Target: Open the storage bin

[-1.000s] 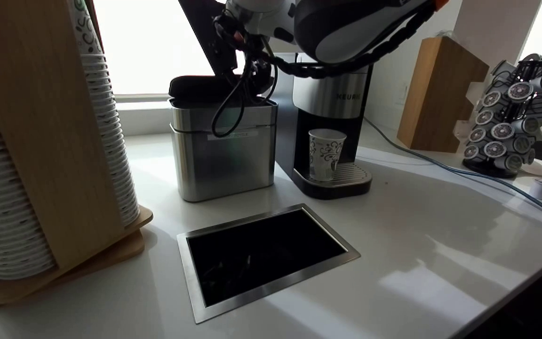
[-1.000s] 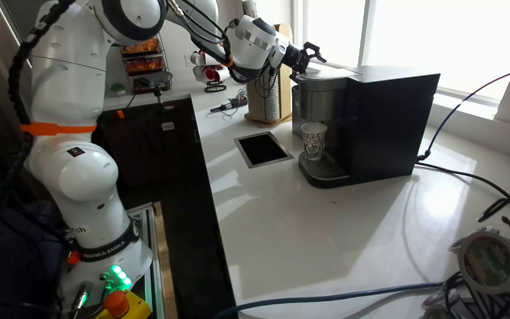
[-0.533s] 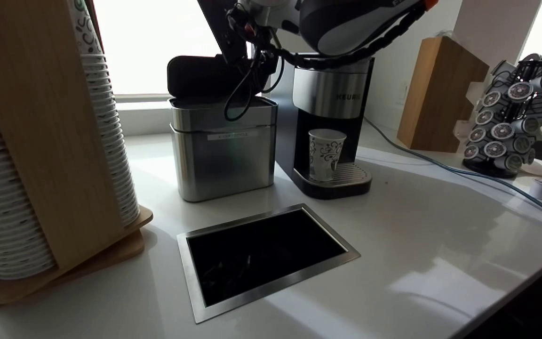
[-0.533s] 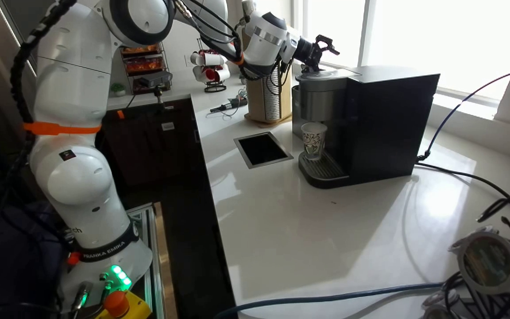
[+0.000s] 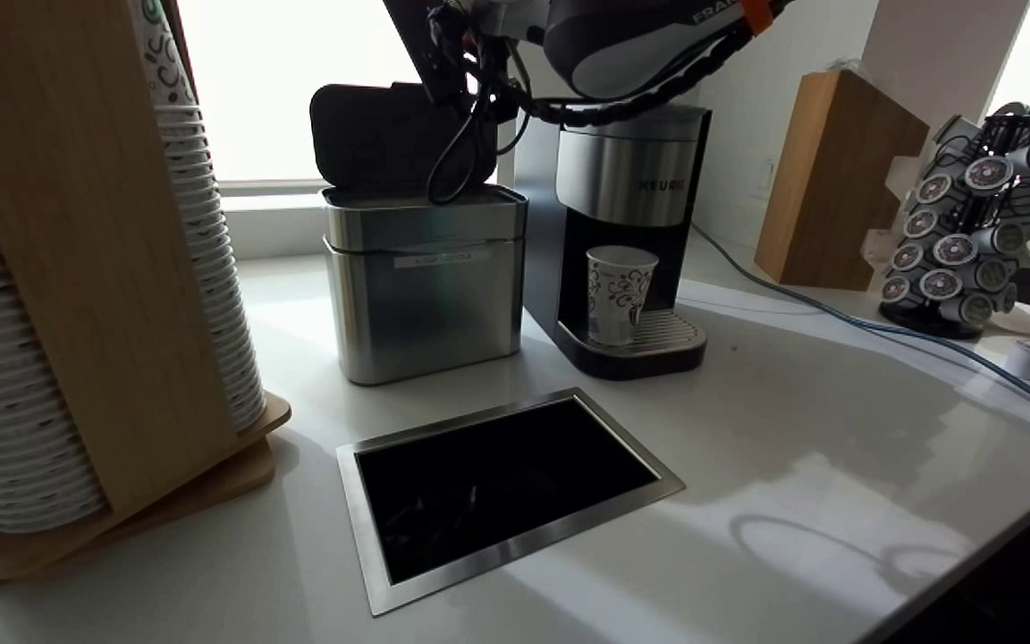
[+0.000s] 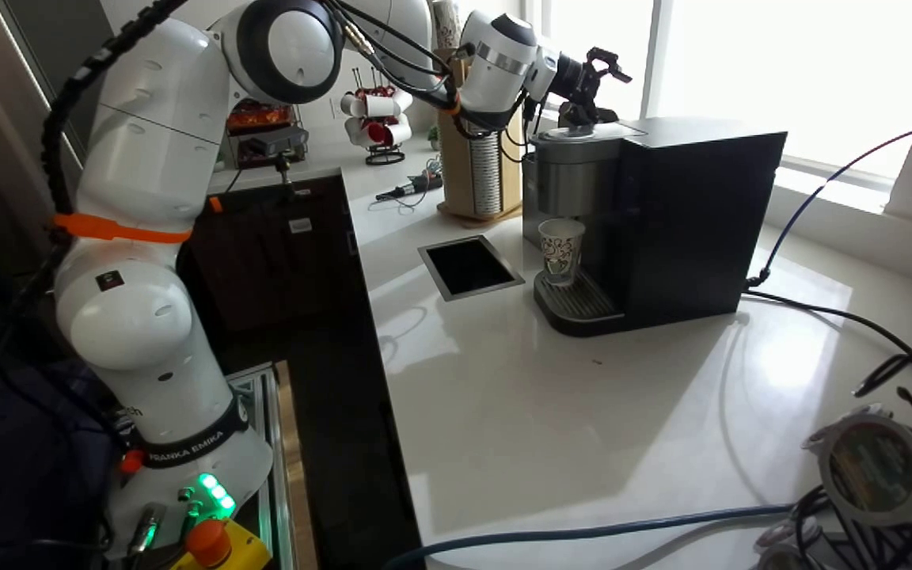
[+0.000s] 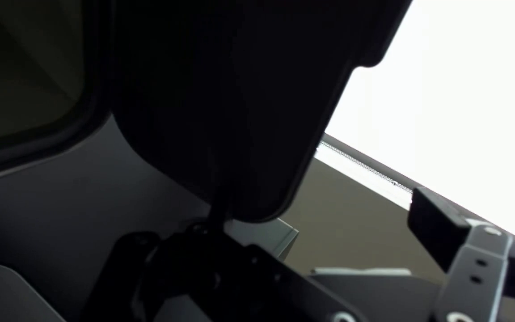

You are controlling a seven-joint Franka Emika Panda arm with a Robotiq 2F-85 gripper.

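Note:
The brushed-metal storage bin (image 5: 430, 309) stands on the counter beside the coffee maker. Its dark lid (image 5: 363, 134) is raised, close to upright, at the back of the bin. In an exterior view only a strip of the bin (image 6: 530, 207) shows behind the coffee maker. My gripper (image 6: 614, 96) is above and behind the coffee maker's top. In the wrist view my gripper (image 7: 324, 214) has its fingers wide apart with nothing between them. One finger overlaps the lid's corner (image 7: 257, 197); I cannot tell if it touches. The bin's open rim (image 7: 96, 96) shows at the left.
The coffee maker (image 5: 631, 179) with a paper cup (image 5: 620, 295) stands right beside the bin. A steel-rimmed opening (image 5: 363, 528) lies in the counter in front. A wooden cup holder (image 5: 113, 224) stands at the left. A window (image 6: 804, 71) is behind.
The lid has swung up from low over the bin to nearly upright. My gripper has risen and moved toward the window, with the arm reaching further over the counter.

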